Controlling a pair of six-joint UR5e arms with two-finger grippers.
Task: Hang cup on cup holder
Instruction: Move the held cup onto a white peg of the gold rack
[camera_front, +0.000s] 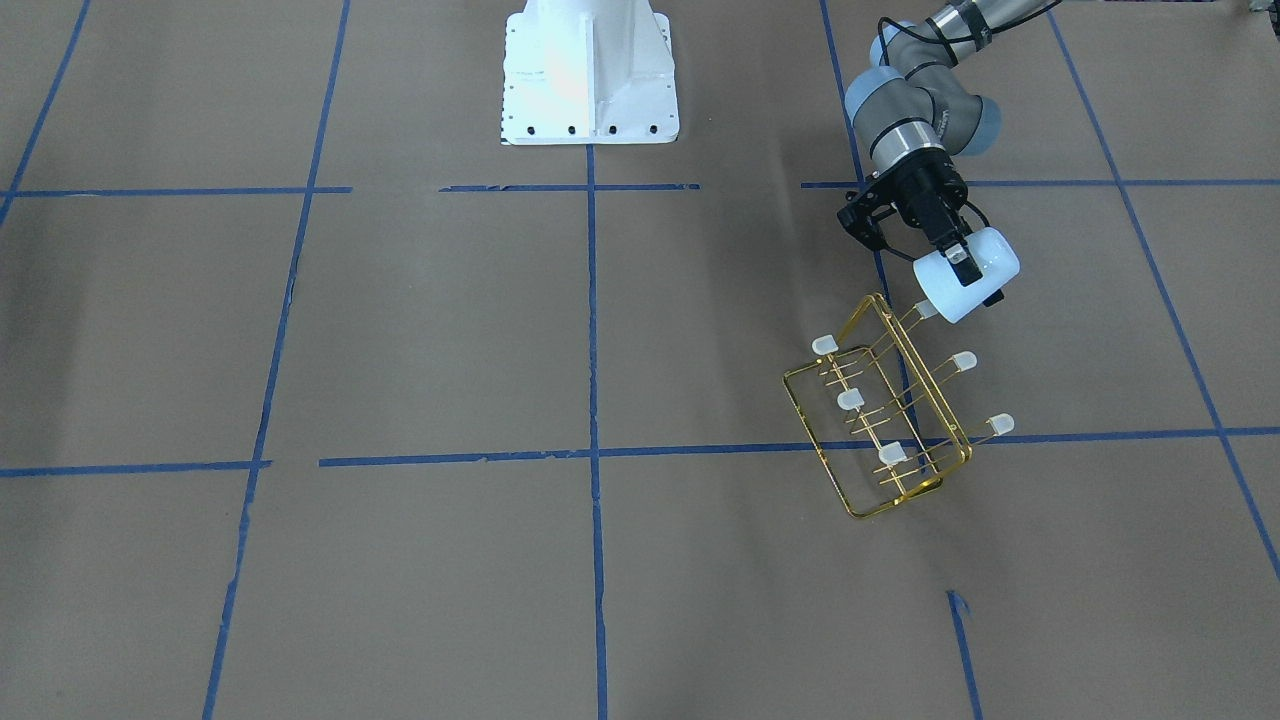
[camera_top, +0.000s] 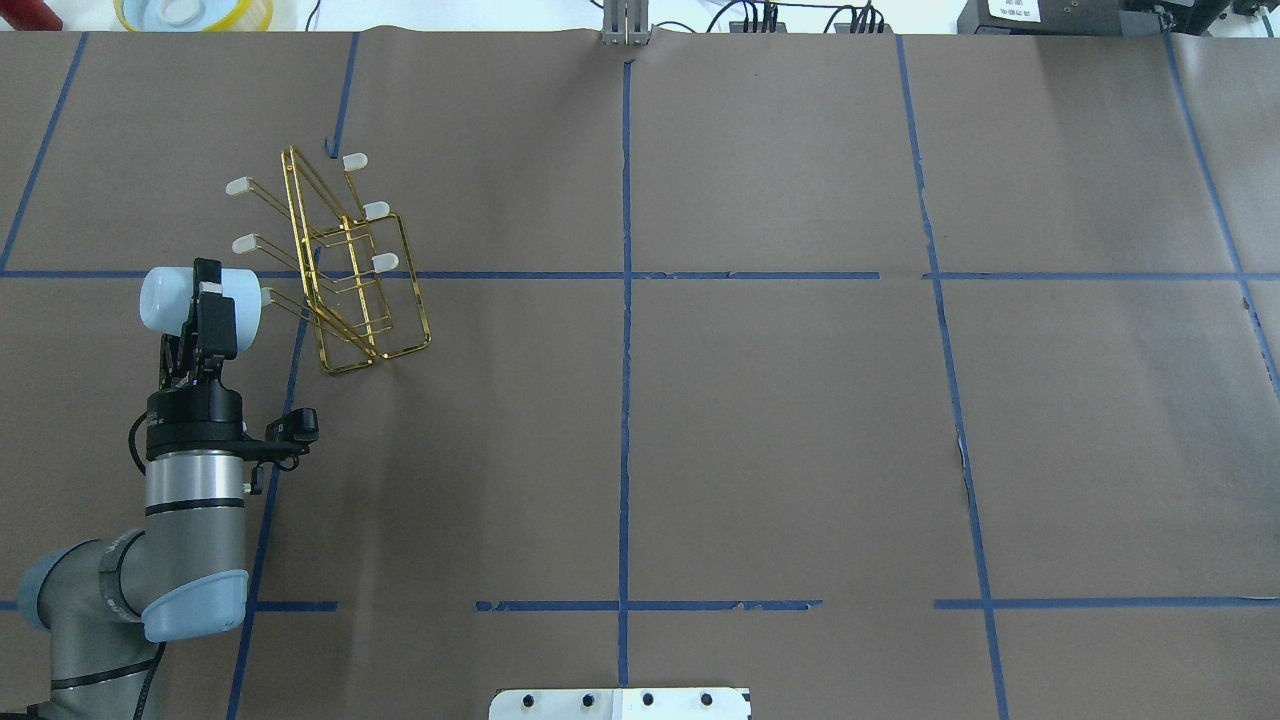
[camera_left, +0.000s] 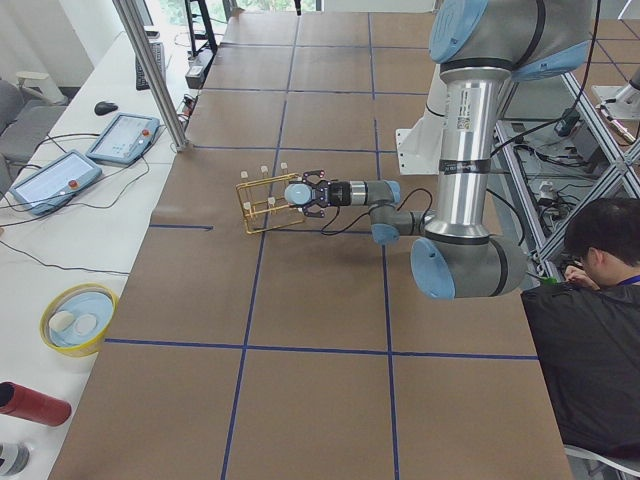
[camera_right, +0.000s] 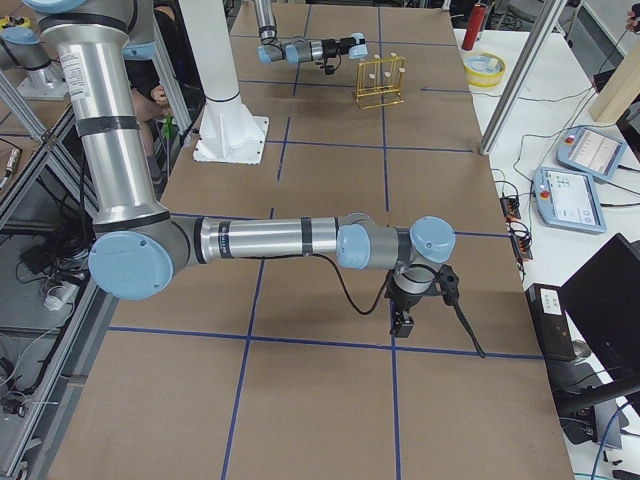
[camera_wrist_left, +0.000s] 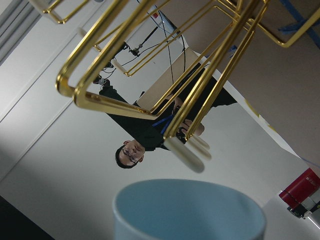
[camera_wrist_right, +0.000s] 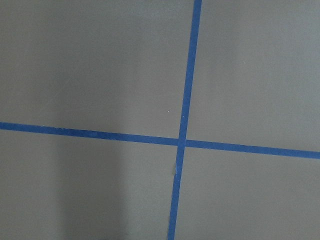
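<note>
1. Left gripper (camera_top: 208, 300): clamped across the cup (camera_top: 178, 298). The cup lies on its side between the fingers, off the table (camera_top: 760, 430), with its mouth pointing sideways across the hand toward the rack (camera_top: 352, 270).
2. Nearest prong cap (camera_wrist_left: 185, 155): just ahead of the cup's rim. From the wrist view it looks to be outside the mouth and off-centre. Risk: on the advance, the rim butts the cap instead of passing over it.
3. Rack: stands free just beyond the cup, and I judge it to be light wire. Risk: any push along the hand's line of approach slides or tips it.
4. Neighbouring prongs: close to one side of the cup. Risk: the cup wall snags one as the hand moves sideways.
5. Grip: the cup wall is smooth and tapered. Risk: a knock twists the cup in the fingers.
6. Release. Risk: if the fingers part before the prong is well inside, the cup drops to the table.
7. Right gripper (camera_right: 403, 322): well apart from the work, pointing down over the table. Whether it is open or closed cannot be told.
</note>
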